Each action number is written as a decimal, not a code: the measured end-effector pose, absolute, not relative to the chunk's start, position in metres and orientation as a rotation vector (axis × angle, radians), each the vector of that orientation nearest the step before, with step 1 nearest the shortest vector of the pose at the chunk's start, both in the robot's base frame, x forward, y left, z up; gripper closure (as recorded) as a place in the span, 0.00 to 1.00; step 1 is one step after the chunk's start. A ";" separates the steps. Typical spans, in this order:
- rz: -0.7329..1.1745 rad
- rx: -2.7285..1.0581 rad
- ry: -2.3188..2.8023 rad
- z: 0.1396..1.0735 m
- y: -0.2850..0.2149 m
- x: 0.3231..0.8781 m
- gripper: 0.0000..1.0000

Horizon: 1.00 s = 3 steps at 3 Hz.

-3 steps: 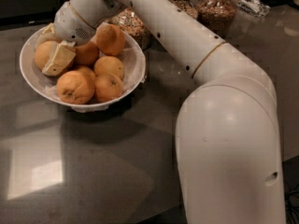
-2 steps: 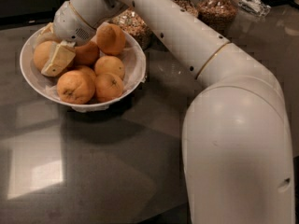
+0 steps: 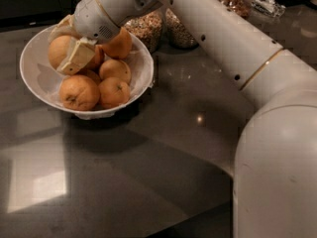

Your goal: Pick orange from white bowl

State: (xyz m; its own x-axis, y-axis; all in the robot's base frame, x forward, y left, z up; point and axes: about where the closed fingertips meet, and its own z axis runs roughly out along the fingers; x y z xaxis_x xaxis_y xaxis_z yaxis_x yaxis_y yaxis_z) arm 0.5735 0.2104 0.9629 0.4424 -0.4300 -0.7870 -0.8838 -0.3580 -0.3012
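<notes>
The white bowl (image 3: 34, 86) stands at the upper left on the dark counter and holds several fruits. The orange (image 3: 54, 53), the palest, is at the bowl's upper left. My gripper (image 3: 63, 48) reaches down into the bowl from the right and is shut on the orange. One cream finger (image 3: 77, 56) lies against its right side and the other is behind its top. The orange sits slightly above the fruits under it. Deeper-orange fruits (image 3: 79, 92) lie in front of and beside it.
Glass jars of grain or nuts (image 3: 146, 29) stand just behind the bowl, with more at the back right (image 3: 235, 1). My white arm (image 3: 277, 172) fills the right side and crosses above the counter. The dark counter (image 3: 124, 182) stretches in front of the bowl.
The gripper and the orange in it have shifted a little up and to the right inside the bowl. The arm's near section has swung slightly.
</notes>
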 end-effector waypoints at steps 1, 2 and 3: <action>0.741 -1.897 1.110 0.978 0.175 0.571 1.00; 0.673 -1.867 1.134 0.995 0.141 0.570 1.00; 0.606 -1.871 1.143 1.018 0.109 0.575 1.00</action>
State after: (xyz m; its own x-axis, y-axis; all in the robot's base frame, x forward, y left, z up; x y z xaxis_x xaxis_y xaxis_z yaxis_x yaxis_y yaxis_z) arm 0.5749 0.1088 1.0181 0.4673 -0.4776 -0.7440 -0.8838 -0.2318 -0.4063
